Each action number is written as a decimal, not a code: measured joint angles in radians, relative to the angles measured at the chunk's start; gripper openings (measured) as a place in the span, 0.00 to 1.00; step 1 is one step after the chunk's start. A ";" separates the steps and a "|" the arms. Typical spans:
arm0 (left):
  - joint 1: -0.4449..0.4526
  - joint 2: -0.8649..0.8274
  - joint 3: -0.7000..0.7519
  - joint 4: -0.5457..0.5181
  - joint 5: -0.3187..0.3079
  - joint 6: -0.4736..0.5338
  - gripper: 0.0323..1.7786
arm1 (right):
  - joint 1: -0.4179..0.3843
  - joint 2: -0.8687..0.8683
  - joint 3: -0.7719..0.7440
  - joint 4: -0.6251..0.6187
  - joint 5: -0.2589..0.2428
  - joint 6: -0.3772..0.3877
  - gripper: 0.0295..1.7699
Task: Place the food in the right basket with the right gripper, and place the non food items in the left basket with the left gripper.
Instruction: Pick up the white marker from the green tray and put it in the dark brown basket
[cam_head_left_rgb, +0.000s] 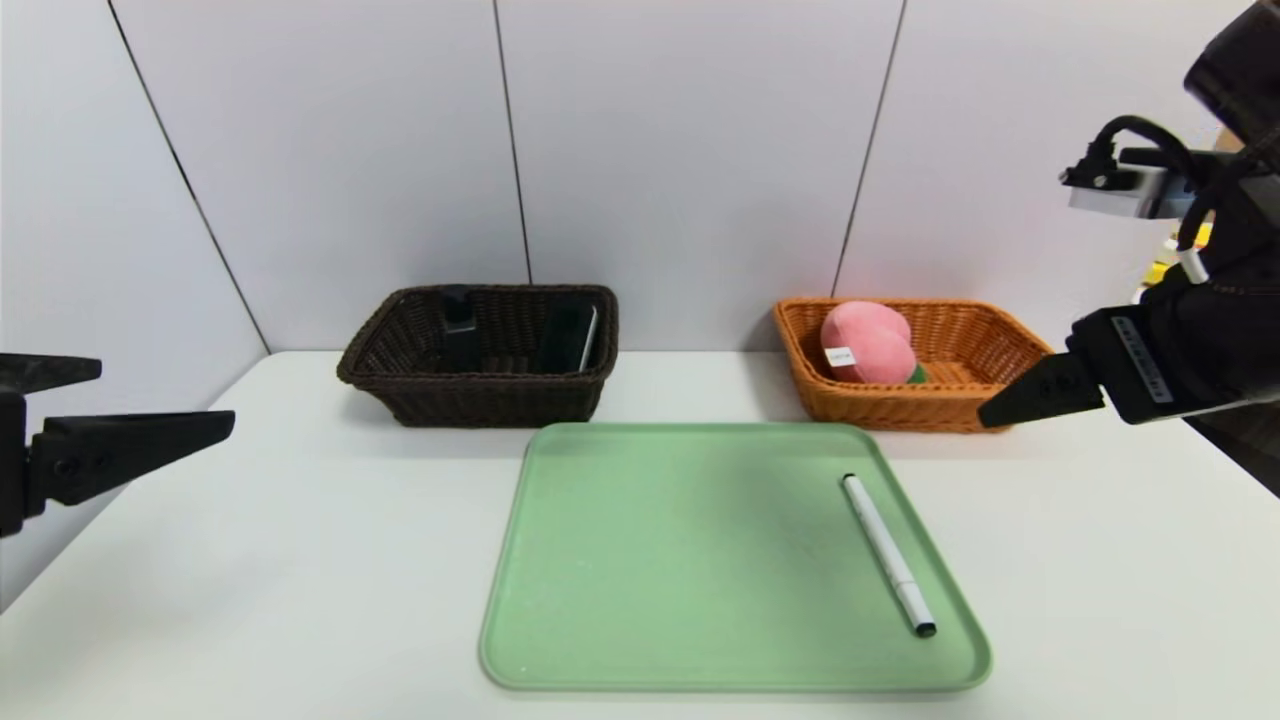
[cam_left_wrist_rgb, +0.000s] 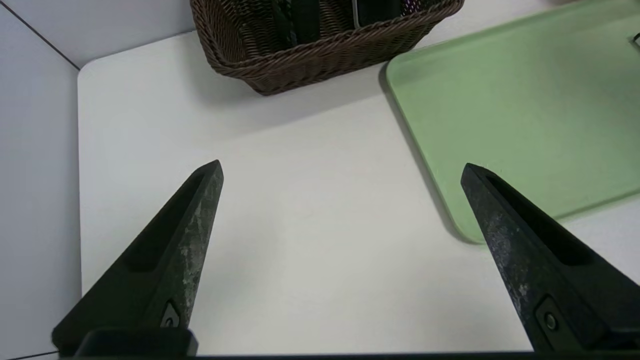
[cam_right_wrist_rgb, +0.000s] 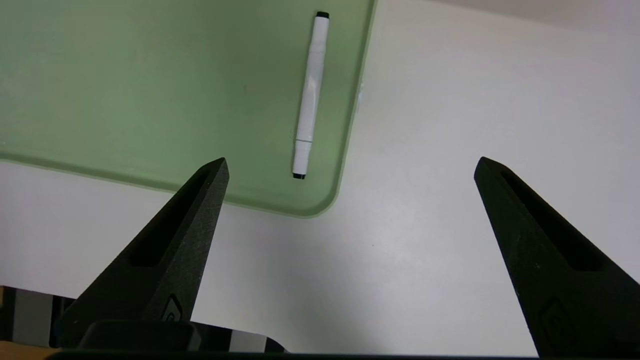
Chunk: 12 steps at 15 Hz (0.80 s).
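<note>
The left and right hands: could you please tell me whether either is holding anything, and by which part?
Nothing is held: the left hand and the right hand both stand open, with nothing between their jaws.

The pink toy peach (cam_head_left_rgb: 868, 335) is soft and round, with a bit of green leaf and a white tag. It sits in the left part of the orange basket (cam_head_left_rgb: 900, 408), which stands flat on the white table (cam_head_left_rgb: 330, 570). The dark brown basket (cam_head_left_rgb: 490, 400) stands flat too, off to the left. Inside it, the black bottle (cam_head_left_rgb: 459, 330) is on the left and the eraser (cam_head_left_rgb: 568, 337), black with a white edge, is on the right, tilted up. The white pen (cam_head_left_rgb: 885, 550) has black ends. It lies flat and slanted on the green tray (cam_head_left_rgb: 680, 560), near the tray's right edge.
</note>
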 joint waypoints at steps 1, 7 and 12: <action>-0.008 -0.009 0.007 0.003 0.000 0.000 0.95 | 0.002 0.010 0.000 0.000 0.000 0.003 0.96; -0.237 0.068 -0.053 0.001 0.101 -0.042 0.95 | 0.005 0.027 0.003 0.012 -0.002 0.067 0.96; -0.410 0.247 -0.163 0.003 0.164 -0.142 0.95 | -0.044 -0.016 -0.004 0.114 -0.061 0.115 0.96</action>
